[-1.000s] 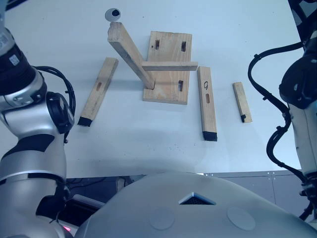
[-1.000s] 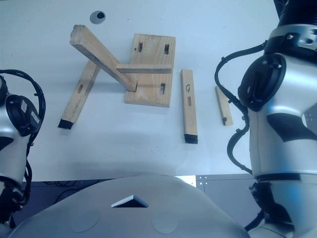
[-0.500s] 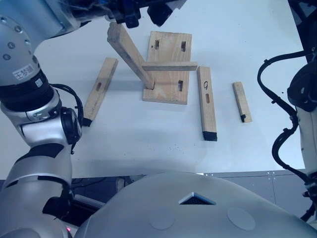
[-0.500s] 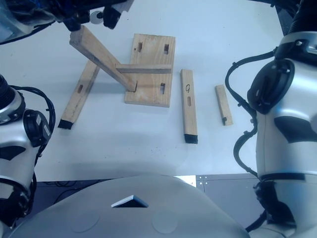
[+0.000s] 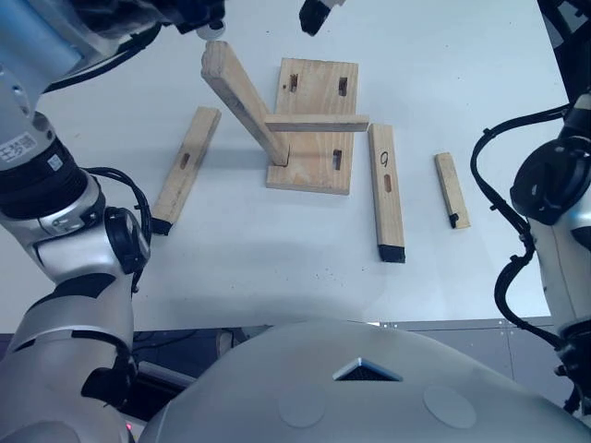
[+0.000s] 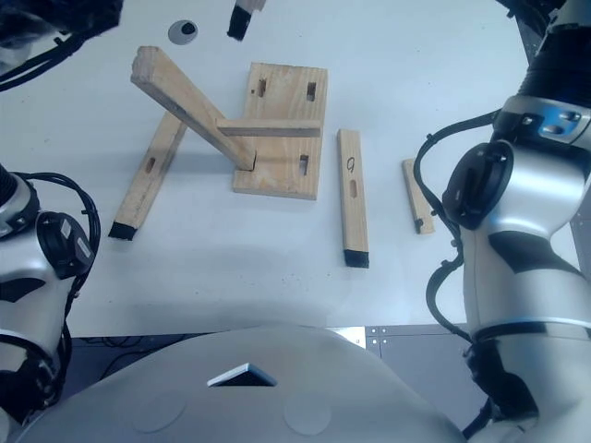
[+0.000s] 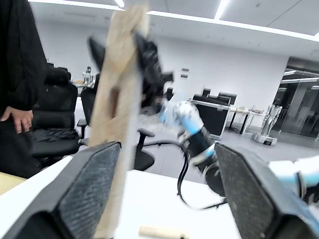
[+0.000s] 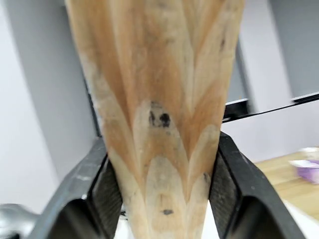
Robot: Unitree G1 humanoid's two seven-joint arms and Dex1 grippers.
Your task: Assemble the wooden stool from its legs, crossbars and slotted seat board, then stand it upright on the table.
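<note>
The slotted seat board [image 5: 317,92] lies flat at the table's middle. One leg [image 5: 242,103] stands tilted in its near-left slot, and a crossbar [image 5: 319,123] runs from that leg across the board. My left gripper [image 5: 261,17] hovers open above the leg's top, fingers far apart. Between its pads [image 7: 94,189] a wooden leg [image 7: 119,114] shows upright. A loose leg [image 5: 185,168] lies left of the board, another [image 5: 386,189] lies right of it, and a short crossbar [image 5: 452,189] lies farther right. My right gripper [image 8: 162,194] is shut on the same leg [image 8: 159,99] that shows between my left gripper's pads.
A round grey cable hole [image 6: 183,30] sits in the table at the far left. The table's front edge [image 5: 277,325] runs close below the loose parts. My right arm's elbow [image 5: 554,175] and cables hang over the table's right edge.
My left arm reached in from the left and swung over the standing leg's top. Its fingers have since spread wider. The wooden parts on the table have not moved.
</note>
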